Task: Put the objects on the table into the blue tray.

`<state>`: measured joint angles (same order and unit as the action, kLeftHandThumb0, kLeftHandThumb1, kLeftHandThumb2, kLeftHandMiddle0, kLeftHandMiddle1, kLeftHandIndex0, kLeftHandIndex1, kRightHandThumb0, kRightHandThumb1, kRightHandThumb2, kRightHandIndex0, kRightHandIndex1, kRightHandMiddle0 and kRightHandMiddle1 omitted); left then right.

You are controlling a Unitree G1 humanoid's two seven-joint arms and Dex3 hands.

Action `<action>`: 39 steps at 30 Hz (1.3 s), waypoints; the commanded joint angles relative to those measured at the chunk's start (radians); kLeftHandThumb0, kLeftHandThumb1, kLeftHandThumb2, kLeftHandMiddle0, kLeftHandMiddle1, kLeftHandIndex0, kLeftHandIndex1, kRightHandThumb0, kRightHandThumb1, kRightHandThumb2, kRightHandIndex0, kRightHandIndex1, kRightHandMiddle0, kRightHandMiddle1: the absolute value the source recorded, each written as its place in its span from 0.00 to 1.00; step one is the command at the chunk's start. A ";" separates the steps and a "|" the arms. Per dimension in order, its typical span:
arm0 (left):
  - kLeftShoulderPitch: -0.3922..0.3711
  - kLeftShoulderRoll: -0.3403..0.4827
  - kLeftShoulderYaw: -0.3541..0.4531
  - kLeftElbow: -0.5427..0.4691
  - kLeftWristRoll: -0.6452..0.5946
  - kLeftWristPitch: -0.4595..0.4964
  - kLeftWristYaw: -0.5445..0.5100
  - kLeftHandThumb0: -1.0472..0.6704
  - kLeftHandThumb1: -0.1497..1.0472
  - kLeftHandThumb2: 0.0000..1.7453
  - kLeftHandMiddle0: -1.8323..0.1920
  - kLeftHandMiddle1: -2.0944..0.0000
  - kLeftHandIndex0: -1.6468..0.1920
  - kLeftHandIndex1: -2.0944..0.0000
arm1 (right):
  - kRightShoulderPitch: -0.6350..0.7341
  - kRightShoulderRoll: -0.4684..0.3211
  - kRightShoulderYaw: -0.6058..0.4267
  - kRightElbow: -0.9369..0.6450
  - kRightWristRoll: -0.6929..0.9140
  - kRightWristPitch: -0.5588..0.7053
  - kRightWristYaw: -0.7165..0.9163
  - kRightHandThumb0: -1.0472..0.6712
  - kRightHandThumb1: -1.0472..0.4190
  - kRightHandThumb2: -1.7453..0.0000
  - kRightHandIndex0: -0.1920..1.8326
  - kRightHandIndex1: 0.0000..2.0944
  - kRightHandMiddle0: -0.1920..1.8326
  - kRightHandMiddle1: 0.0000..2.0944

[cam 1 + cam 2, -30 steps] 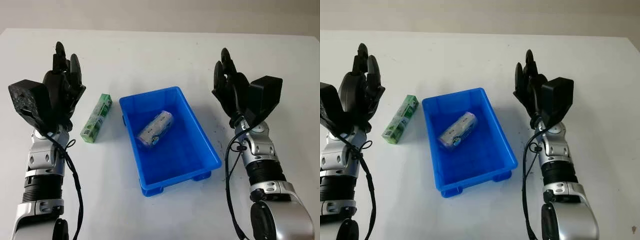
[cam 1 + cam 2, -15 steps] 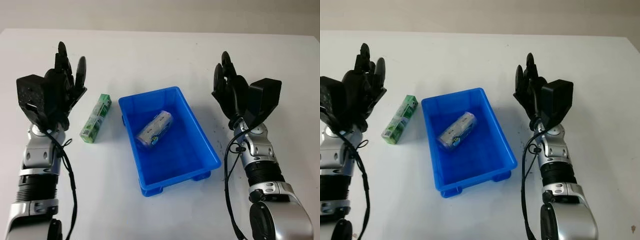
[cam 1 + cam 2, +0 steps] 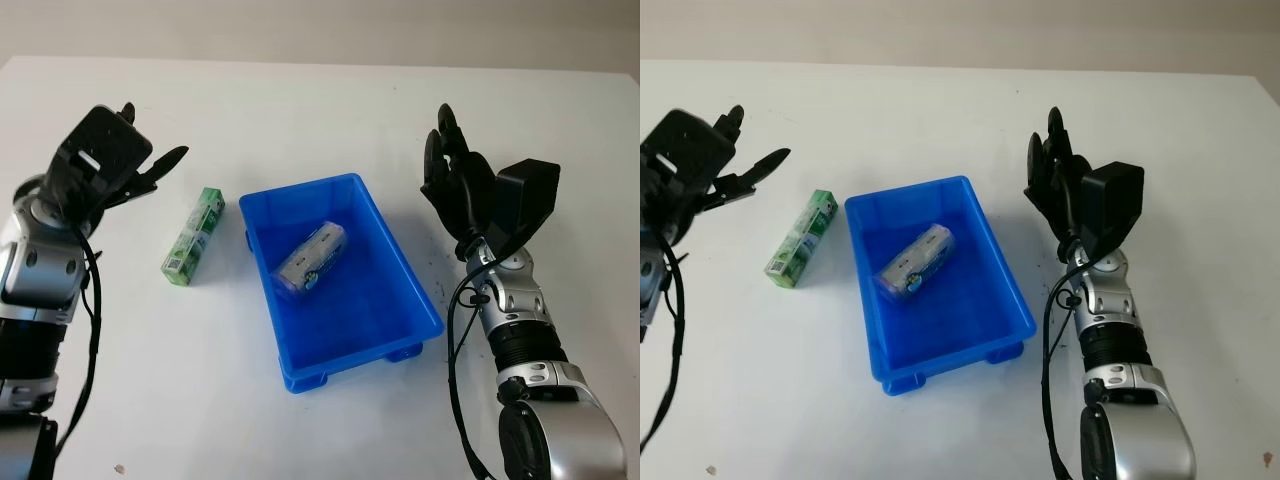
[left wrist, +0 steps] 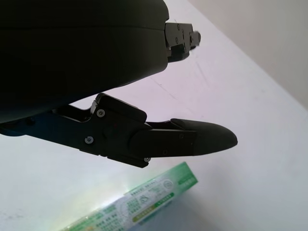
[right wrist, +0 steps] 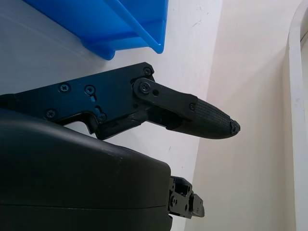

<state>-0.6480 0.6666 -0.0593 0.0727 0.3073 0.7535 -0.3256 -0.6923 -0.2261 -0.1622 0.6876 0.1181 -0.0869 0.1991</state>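
White surface fills the frame, with a blue tray at centre holding a wrapped packet. At right, the right hand is raised, open, empty. At upper left, the left hand hovers open, fingers extended toward a green box lying just left of the tray.

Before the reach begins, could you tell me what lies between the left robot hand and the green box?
Only bare white table: in the left eye view, the open left robot hand sits apart from the green box.
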 commanded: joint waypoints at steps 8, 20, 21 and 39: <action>0.034 0.033 -0.091 -0.072 0.098 -0.018 -0.024 0.13 1.00 0.26 0.66 0.01 0.82 0.09 | -0.028 0.011 0.001 0.023 0.002 -0.008 -0.006 0.21 0.00 0.57 0.00 0.00 0.00 0.00; 0.108 0.035 -0.149 -0.186 0.249 -0.040 -0.038 0.14 1.00 0.32 0.82 0.00 0.81 0.82 | -0.028 0.022 -0.007 0.033 0.006 -0.014 -0.027 0.20 0.00 0.59 0.00 0.00 0.00 0.00; 0.115 0.030 -0.151 -0.199 0.263 -0.036 -0.039 0.14 1.00 0.33 0.82 0.00 0.80 0.87 | -0.028 0.024 -0.007 0.032 0.007 -0.010 -0.032 0.21 0.00 0.60 0.00 0.00 0.00 0.00; 0.145 -0.054 -0.369 -0.284 0.664 0.178 -0.137 0.10 1.00 0.34 0.93 0.42 0.87 0.91 | -0.023 0.029 -0.014 0.031 0.028 -0.008 -0.028 0.23 0.00 0.60 0.00 0.00 0.00 0.00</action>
<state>-0.5054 0.6181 -0.4026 -0.2102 0.9341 0.9220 -0.4563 -0.7043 -0.1948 -0.1682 0.7185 0.1392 -0.0885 0.1692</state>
